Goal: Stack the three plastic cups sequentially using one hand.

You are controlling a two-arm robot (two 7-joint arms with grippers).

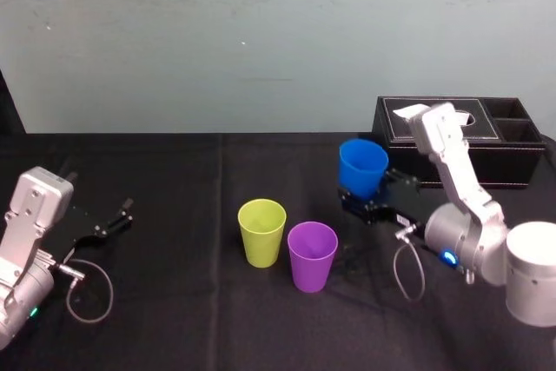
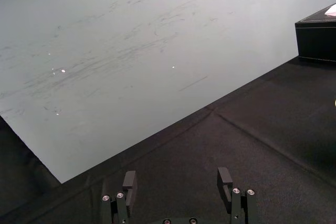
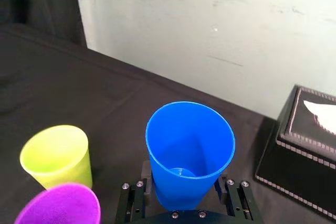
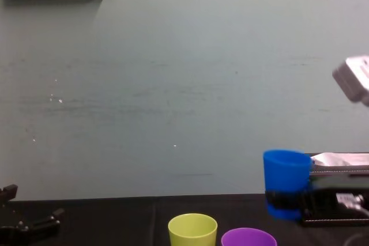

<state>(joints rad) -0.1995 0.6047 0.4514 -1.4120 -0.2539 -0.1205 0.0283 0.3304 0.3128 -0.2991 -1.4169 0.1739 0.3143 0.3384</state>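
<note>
My right gripper (image 1: pixel 358 199) is shut on the blue cup (image 1: pixel 362 167), holding it upright above the table; in the right wrist view its fingers (image 3: pixel 147 186) press the lower part of the blue cup (image 3: pixel 190 150). The yellow-green cup (image 1: pixel 261 230) and the purple cup (image 1: pixel 312 254) stand side by side on the black cloth, to the left of and nearer to me than the held cup. They also show low in the chest view, yellow-green cup (image 4: pixel 192 230), purple cup (image 4: pixel 248 237), with the blue cup (image 4: pixel 286 180) raised above them. My left gripper (image 2: pixel 178 184) rests open at the far left, nothing between its fingers.
A black box (image 1: pixel 460 132) with compartments stands at the back right, just behind my right arm. A pale wall (image 1: pixel 261 32) rises behind the table. Black cloth (image 1: pixel 191 301) covers the whole table.
</note>
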